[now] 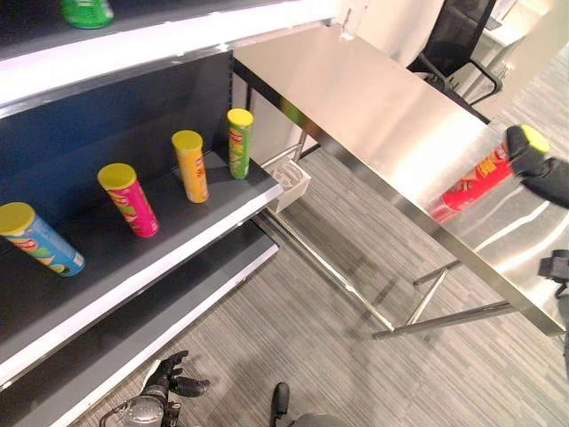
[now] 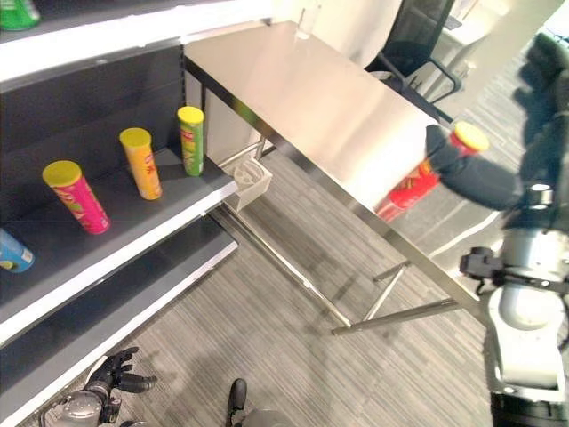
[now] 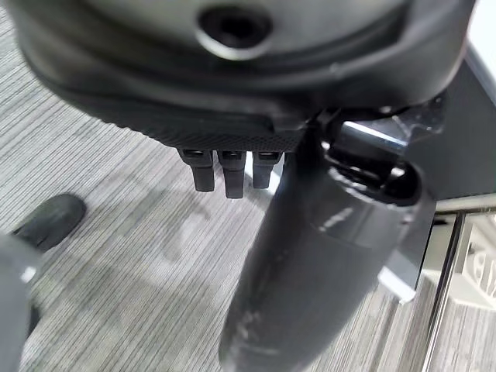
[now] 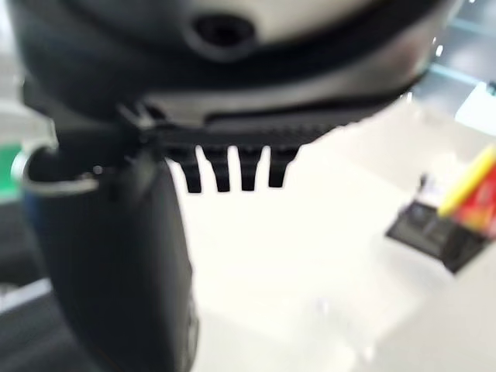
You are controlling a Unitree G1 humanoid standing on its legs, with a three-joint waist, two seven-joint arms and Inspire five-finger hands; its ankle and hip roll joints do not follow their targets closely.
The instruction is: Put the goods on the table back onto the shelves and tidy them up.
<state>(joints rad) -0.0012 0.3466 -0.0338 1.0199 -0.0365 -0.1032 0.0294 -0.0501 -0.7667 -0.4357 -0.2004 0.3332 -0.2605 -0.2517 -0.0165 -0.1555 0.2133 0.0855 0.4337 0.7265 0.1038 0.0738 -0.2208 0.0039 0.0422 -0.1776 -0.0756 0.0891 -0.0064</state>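
Observation:
A red can with a yellow lid (image 1: 476, 181) stands near the front edge of the steel table (image 1: 373, 98). My right hand (image 2: 480, 182) hovers just above its lidded end. Its fingers (image 4: 232, 170) are straight and hold nothing. On the dark shelf (image 1: 178, 236) stand a blue can (image 1: 40, 238), a pink can (image 1: 129, 200), an orange can (image 1: 191, 166) and a green can (image 1: 238, 142), all with yellow lids. My left hand (image 1: 169, 378) hangs low over the carpet by the bottom shelf, its fingers relaxed and empty.
A green item (image 1: 87, 11) sits on the upper shelf. A small white bin (image 1: 289, 182) stands under the table's shelf-side end. A black office chair (image 1: 453, 40) is behind the table. Grey carpet lies between shelf and table.

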